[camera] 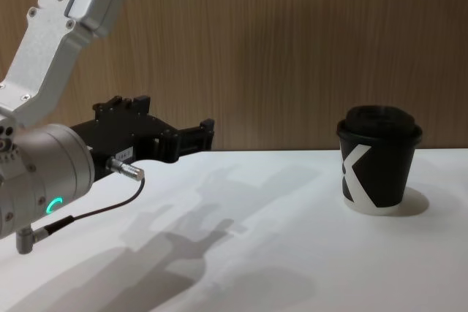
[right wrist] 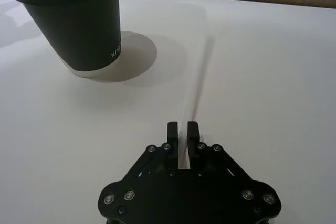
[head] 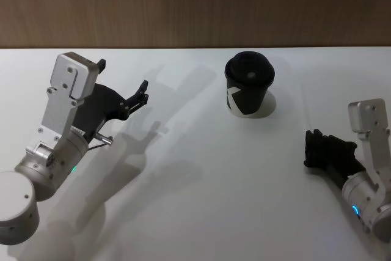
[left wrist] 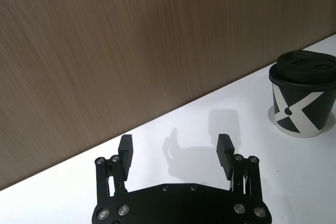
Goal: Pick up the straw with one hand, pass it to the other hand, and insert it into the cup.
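**Right gripper clamps the straw; left gripper waits open**

The right gripper (right wrist: 182, 125) sits low over the white table (head: 183, 200) at the robot's right, its black body pointing left. Its two fingers are drawn nearly together on the straw (right wrist: 198, 87). The straw runs out ahead of the fingertips as a thin, blurred line, clear of the cup (head: 247, 90).

The left gripper (left wrist: 175, 142) hangs raised above the table on the robot's left. Its silver forearm slants upward, and its black body reaches level toward the wooden wall (head: 183, 4). Its fingers are spread wide with nothing between them.

The cup stands upright with its lid on, at the back of the table between the two arms and well apart from both.

Count: one straw, one cup, two grippers.
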Controlling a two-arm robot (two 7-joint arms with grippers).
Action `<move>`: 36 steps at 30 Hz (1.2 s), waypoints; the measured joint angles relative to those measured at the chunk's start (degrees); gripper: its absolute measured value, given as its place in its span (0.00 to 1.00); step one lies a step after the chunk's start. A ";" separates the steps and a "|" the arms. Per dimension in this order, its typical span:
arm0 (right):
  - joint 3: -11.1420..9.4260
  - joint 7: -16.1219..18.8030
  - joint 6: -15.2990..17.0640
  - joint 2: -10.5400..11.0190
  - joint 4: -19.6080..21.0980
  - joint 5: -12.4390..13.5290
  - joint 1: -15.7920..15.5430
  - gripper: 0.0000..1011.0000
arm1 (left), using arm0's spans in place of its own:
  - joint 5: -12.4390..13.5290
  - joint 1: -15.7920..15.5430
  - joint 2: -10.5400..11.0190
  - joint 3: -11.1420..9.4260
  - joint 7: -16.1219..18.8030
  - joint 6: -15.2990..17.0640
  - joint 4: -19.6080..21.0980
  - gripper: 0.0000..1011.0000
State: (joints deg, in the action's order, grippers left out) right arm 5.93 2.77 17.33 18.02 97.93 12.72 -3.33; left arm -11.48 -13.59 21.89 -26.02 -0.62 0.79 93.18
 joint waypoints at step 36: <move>0.10 -1.36 -2.97 -0.67 1.47 -2.05 -1.31 0.00 | 0.00 0.00 0.00 -0.01 0.00 0.00 0.00 0.99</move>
State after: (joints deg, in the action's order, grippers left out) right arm 6.03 1.41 14.36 17.35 99.40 10.67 -4.64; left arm -11.48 -13.59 21.90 -26.03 -0.63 0.79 93.18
